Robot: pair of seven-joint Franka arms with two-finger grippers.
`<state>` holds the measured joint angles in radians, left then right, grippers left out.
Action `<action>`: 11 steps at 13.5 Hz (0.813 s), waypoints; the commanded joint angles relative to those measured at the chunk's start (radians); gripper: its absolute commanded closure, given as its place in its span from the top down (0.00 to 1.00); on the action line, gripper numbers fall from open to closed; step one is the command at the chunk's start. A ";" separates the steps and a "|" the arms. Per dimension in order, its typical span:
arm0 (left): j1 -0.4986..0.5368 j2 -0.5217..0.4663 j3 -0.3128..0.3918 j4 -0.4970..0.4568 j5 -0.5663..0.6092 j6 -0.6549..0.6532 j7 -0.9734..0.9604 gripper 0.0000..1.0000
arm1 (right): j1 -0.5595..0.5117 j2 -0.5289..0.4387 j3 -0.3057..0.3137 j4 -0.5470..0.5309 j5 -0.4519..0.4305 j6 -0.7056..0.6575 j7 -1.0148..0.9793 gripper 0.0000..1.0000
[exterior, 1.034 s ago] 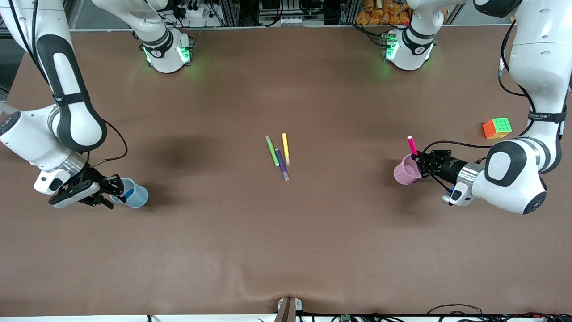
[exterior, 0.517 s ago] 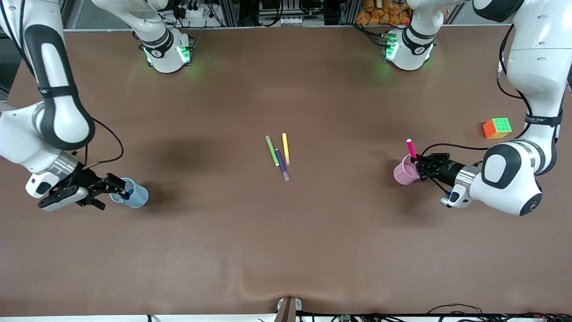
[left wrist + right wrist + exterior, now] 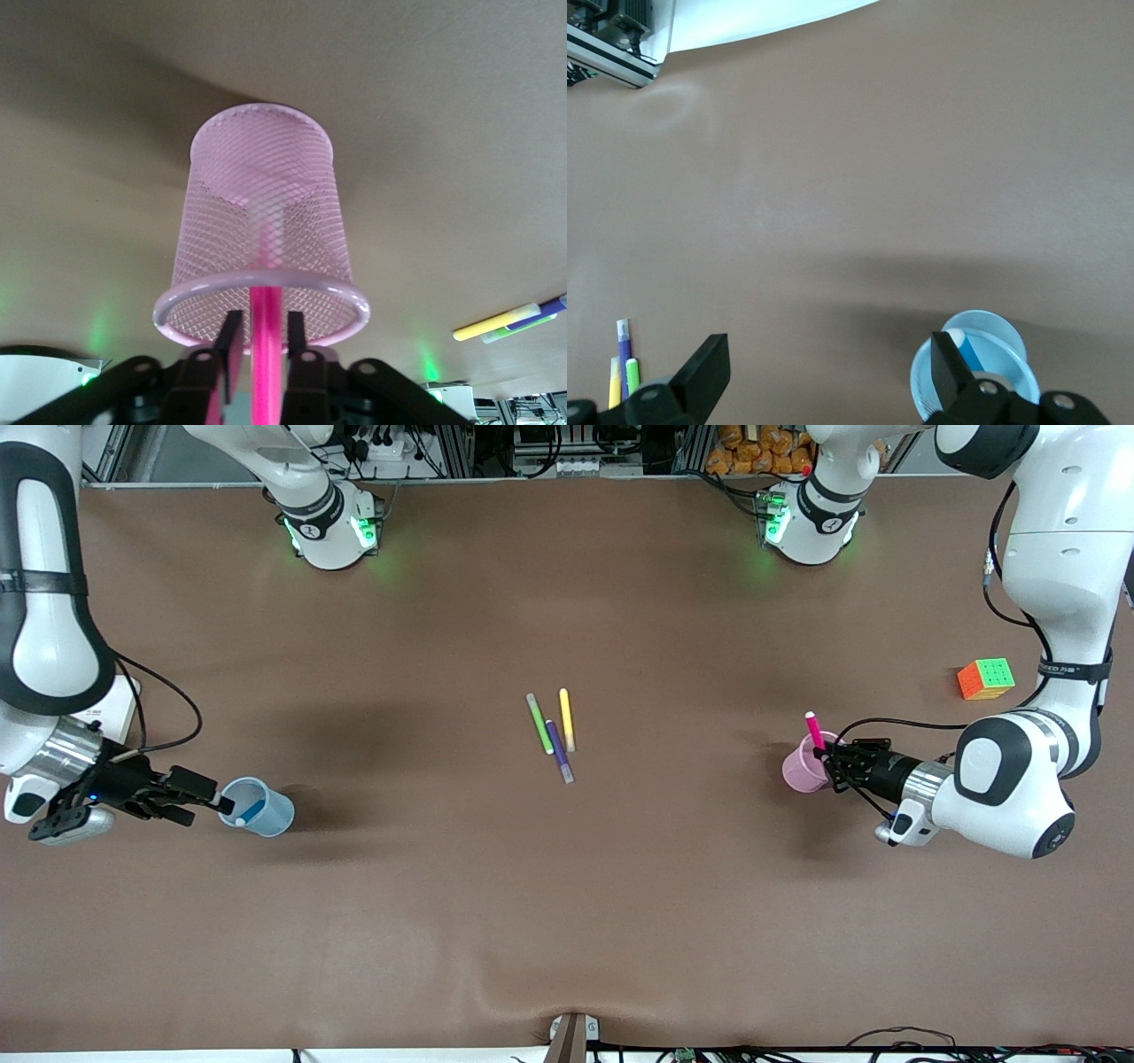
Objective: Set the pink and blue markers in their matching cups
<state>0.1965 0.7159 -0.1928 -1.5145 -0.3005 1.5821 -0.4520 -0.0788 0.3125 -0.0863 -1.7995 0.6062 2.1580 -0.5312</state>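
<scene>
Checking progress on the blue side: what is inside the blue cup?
The blue marker lies slanted inside the blue cup, its white tip at the rim. The cup's bottom cannot be seen. The right tool is open beside the cup.

From my station, the brown table cover (image 3: 620, 921) looks like a matt, cloth-like sheet, smooth but for a small ripple at its edge nearest the front camera. The round pink cup (image 3: 263, 232) is not solid plastic on my left wrist feed: its wall is fine mesh, finished with a smooth, slightly glossy rim. The slim magenta-pink marker (image 3: 266, 354) standing in it looks like smooth plastic. The round light-blue cup (image 3: 259, 807) reads as translucent with a pale rim. Both arms wear glossy white shells, with a brushed-metal ring at each wrist and matt black grippers.
</scene>
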 commanded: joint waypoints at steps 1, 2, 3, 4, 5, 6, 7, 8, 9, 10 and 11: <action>-0.006 0.001 -0.001 0.030 0.017 -0.005 0.009 0.57 | -0.021 -0.016 0.013 0.032 -0.049 -0.071 0.033 1.00; -0.006 -0.006 0.001 0.031 0.018 -0.005 0.007 0.70 | -0.021 -0.016 0.007 0.066 -0.055 -0.110 0.033 1.00; -0.006 -0.018 -0.001 0.031 0.018 -0.007 0.006 0.75 | -0.022 -0.015 0.000 0.100 -0.081 -0.151 0.033 1.00; -0.006 -0.036 -0.002 0.033 0.020 -0.007 0.004 0.92 | -0.018 -0.010 0.000 0.156 -0.136 -0.202 0.033 1.00; -0.008 -0.064 -0.005 0.031 0.021 -0.007 0.000 1.00 | -0.015 -0.009 0.000 0.210 -0.225 -0.257 0.045 1.00; -0.009 -0.087 -0.008 0.031 0.026 -0.013 -0.002 1.00 | -0.018 -0.001 0.003 0.271 -0.291 -0.323 0.084 1.00; -0.009 -0.114 -0.011 0.031 0.047 -0.016 -0.002 1.00 | -0.021 0.011 0.005 0.322 -0.307 -0.384 0.129 1.00; -0.011 -0.143 -0.013 0.030 0.064 -0.016 0.001 1.00 | -0.010 0.013 0.004 0.353 -0.319 -0.433 0.154 1.00; -0.020 -0.170 -0.014 0.031 0.078 -0.014 0.003 1.00 | -0.003 0.011 0.000 0.392 -0.324 -0.475 0.157 1.00; -0.022 -0.188 -0.016 0.033 0.090 -0.014 0.003 1.00 | 0.007 0.011 -0.003 0.435 -0.336 -0.524 0.157 1.00; -0.023 -0.209 -0.016 0.034 0.092 -0.014 0.004 1.00 | 0.025 0.005 -0.028 0.454 -0.356 -0.567 0.180 1.00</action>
<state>0.1804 0.5575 -0.2079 -1.4657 -0.2371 1.5741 -0.4521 -0.0774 0.3081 -0.0920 -1.4156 0.2951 1.6653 -0.3948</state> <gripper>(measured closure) 0.000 0.000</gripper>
